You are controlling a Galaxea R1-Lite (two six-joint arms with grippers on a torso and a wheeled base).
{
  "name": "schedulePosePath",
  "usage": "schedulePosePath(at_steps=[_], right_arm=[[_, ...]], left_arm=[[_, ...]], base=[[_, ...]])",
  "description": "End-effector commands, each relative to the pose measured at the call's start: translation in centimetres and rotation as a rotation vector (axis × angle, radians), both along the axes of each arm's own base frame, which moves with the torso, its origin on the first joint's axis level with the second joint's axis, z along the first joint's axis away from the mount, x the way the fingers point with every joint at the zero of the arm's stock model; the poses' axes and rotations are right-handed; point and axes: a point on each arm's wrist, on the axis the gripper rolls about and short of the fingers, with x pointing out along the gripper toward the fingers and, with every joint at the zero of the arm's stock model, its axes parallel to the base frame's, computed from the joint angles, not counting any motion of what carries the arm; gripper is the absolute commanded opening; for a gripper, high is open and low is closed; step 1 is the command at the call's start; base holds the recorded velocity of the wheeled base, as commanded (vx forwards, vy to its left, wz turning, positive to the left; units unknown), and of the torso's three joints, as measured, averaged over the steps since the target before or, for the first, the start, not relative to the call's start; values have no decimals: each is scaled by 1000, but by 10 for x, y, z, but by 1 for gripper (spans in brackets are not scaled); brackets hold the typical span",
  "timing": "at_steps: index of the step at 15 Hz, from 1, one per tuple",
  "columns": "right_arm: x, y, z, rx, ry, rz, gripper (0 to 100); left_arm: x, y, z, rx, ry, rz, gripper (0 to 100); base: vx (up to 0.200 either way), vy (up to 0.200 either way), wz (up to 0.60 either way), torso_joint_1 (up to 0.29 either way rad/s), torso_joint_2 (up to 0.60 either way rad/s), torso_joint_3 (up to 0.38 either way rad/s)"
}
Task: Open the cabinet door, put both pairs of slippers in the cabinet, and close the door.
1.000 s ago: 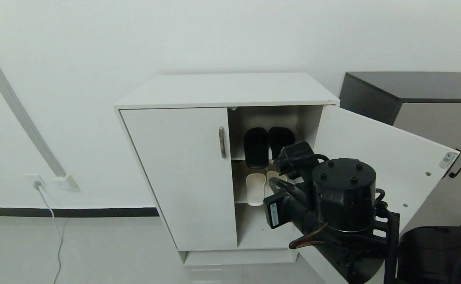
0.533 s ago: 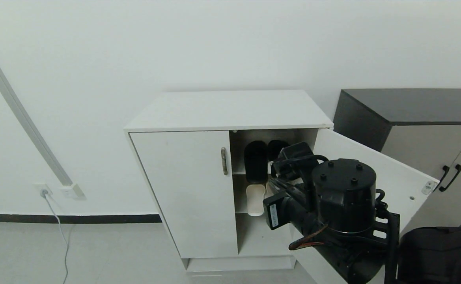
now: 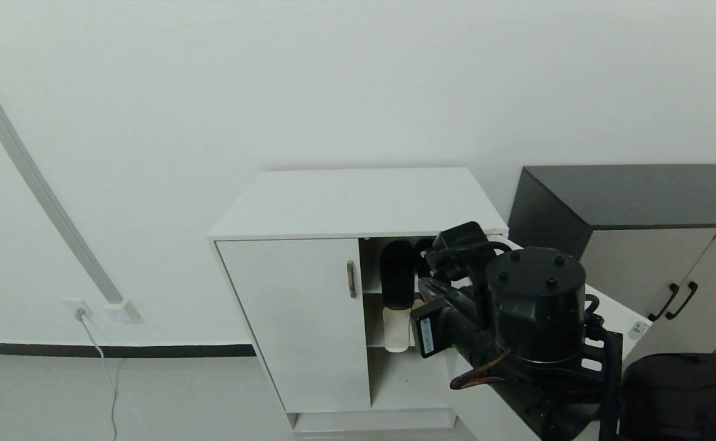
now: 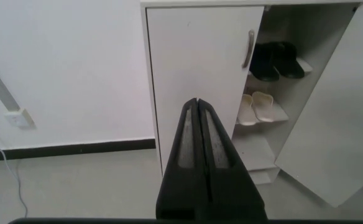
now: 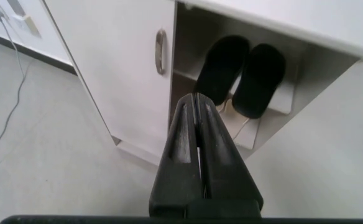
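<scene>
White two-door wooden cabinet (image 3: 358, 202) against the wall. Left door (image 3: 296, 318) shut, with its metal bar handle (image 3: 351, 278) at the inner edge. Right door (image 4: 349, 112) swung wide toward the robot's right.

Pair of black rubber slippers (image 5: 243, 74) side by side on the upper shelf. Pair of cream slippers (image 4: 256, 107) on the shelf below. Near ends of both just past the shelf fronts. Both pairs housed, hence judged to be at the closing step.

Left gripper (image 4: 197, 106) and right gripper (image 5: 196, 99) each pinched fully together on nothing (suited to pushing a panel, probably, rather than grasping). Both held back from the opening, apart from shelves and slippers.

Bare grey floor (image 3: 149, 398) before the shut door and beneath the open door's swing. Dark grey neighbouring cabinet (image 3: 639, 202) just beyond the open door, narrowing the room behind it. Possible snag: protruding slipper ends meeting the closing door.
</scene>
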Motion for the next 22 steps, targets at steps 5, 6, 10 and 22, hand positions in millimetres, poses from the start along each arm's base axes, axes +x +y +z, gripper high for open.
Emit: schedulePosePath(at_steps=[5,6,10,22], right_arm=[[-1,-3,-4,-33,-9,0,0],[0,-3,-4,-35,-10,0,0],[0,-3,-4,-35,-10,0,0],[3,-5,-4,-38,-11,-16,0]], left_arm=[[0,0,0,0,1,0,0],[0,0,0,0,1,0,0],[0,0,0,0,1,0,0],[0,0,0,0,-1,0,0]], base=[[0,0,0,219,-501,-281],[0,0,0,36,-90,-61],[0,0,0,0,0,0],[0,0,-350,4,0,2]])
